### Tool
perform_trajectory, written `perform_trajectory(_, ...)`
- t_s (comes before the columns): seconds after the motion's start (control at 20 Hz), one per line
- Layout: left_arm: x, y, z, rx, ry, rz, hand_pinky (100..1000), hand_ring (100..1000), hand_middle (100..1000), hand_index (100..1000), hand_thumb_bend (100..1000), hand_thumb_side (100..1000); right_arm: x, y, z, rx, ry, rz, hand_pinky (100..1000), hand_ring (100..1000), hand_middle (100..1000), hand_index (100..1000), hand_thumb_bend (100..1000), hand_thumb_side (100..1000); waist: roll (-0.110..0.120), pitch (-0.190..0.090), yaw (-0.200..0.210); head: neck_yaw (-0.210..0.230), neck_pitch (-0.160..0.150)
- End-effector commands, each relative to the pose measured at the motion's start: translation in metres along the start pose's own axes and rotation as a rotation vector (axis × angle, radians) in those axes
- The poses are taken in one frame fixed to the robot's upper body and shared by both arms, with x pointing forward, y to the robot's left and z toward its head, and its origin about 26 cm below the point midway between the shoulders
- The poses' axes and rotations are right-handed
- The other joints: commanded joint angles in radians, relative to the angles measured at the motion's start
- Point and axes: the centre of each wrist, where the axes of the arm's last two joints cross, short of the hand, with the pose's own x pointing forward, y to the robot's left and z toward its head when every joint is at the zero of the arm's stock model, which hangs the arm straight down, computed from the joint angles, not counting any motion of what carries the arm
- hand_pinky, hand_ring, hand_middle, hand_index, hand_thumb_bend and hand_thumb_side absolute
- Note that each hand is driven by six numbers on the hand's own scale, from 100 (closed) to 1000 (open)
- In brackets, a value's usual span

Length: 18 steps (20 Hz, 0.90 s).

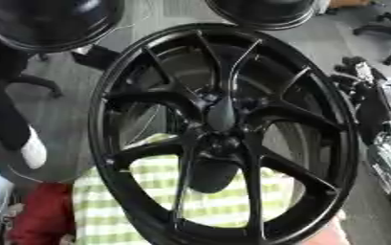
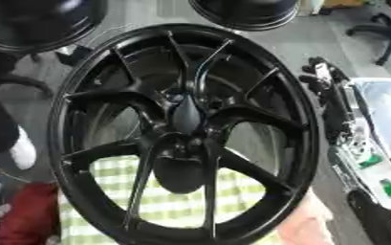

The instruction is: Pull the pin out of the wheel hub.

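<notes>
A large black multi-spoke wheel (image 1: 223,134) stands tilted in the middle of both views. A dark grey tapered pin (image 1: 221,114) stands at its hub, where the spokes meet. Below the hub a dark rounded shape (image 1: 211,174) shows between the spokes. My right arm (image 2: 349,129), black and silver, runs up along the wheel's right rim. Its hand (image 2: 317,72) lies just outside the rim at the upper right, apart from the pin, and I cannot make out its pose. My left hand shows in neither view.
A green-and-white checked cloth (image 1: 148,191) lies under the wheel, with a red cloth (image 1: 44,217) at its left. Two more black wheels (image 1: 52,21) (image 1: 265,12) stand at the top. A person's leg and white shoe (image 1: 33,150) are at the left; a pinkish shape (image 2: 303,222) sits bottom right.
</notes>
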Motion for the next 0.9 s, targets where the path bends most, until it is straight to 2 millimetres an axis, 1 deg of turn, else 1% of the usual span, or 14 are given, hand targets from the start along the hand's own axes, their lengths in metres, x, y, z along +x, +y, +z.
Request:
perform_trajectory(0.05,-0.002,0.005,0.012,0.057,0.0,-0.001,664,745,686,699,165,348,0.011,-0.002,-0.004,0.001,-0.034,-0.001,950,805,752,816,100,730,0.002,-0.024,-0.001,0.007,-0.007)
perform_trajectory(0.1,-0.006,-0.001,0.015,0.056,0.009,0.001,676,765,724,733,208,416,0.011,-0.001,-0.004,0.004,-0.034,-0.003,950,805,752,816,100,730,0.001,-0.025,-0.003,0.01,-0.007)
perform_trajectory(0.15,-0.009,-0.006,0.018,0.057,0.018,0.0,686,784,752,762,238,461,0.011,0.0,-0.004,0.008,-0.034,-0.004,950,805,752,816,100,729,0.0,-0.026,-0.006,0.013,-0.006)
perform_trajectory(0.2,-0.012,-0.012,0.021,0.058,0.026,-0.004,709,824,810,819,305,595,0.012,0.001,-0.004,0.011,-0.035,-0.005,949,805,752,816,100,729,0.0,-0.027,-0.009,0.016,-0.005)
perform_trajectory(0.3,-0.017,-0.023,0.028,0.062,0.036,-0.005,713,839,836,849,356,703,0.012,0.002,-0.004,0.016,-0.034,-0.008,949,805,752,816,100,729,-0.001,-0.029,-0.015,0.021,-0.004)
perform_trajectory(0.35,-0.022,-0.03,0.034,0.061,0.042,-0.003,713,842,844,858,370,734,0.012,0.003,-0.004,0.021,-0.033,-0.01,949,805,752,816,100,729,-0.001,-0.03,-0.02,0.024,-0.001)
perform_trajectory(0.4,-0.025,-0.038,0.042,0.065,0.044,0.001,712,846,851,868,391,796,0.012,0.004,-0.004,0.027,-0.032,-0.013,949,805,752,816,100,729,-0.001,-0.032,-0.026,0.028,0.002)
perform_trajectory(0.5,-0.025,-0.045,0.051,0.077,0.038,0.01,710,846,853,870,390,814,0.012,0.006,-0.005,0.035,-0.03,-0.016,949,805,752,816,100,729,-0.002,-0.034,-0.033,0.026,0.005)
perform_trajectory(0.65,-0.02,-0.05,0.054,0.093,0.021,0.025,704,844,849,870,384,812,0.013,0.006,-0.005,0.038,-0.031,-0.019,949,805,752,816,100,727,-0.003,-0.035,-0.036,0.017,0.01)
perform_trajectory(0.8,-0.016,-0.052,0.054,0.147,-0.004,0.064,674,820,817,842,335,778,0.013,0.007,-0.005,0.04,-0.032,-0.021,949,805,752,816,100,726,-0.004,-0.036,-0.036,0.018,0.011)
perform_trajectory(0.85,-0.015,-0.053,0.055,0.186,-0.014,0.09,660,810,805,829,299,766,0.013,0.006,-0.005,0.039,-0.032,-0.021,949,805,752,816,100,726,-0.005,-0.037,-0.036,0.018,0.01)
perform_trajectory(0.9,-0.014,-0.054,0.055,0.234,-0.022,0.121,654,807,802,824,294,760,0.013,0.006,-0.005,0.037,-0.033,-0.021,949,805,752,816,100,726,-0.005,-0.037,-0.035,0.019,0.01)
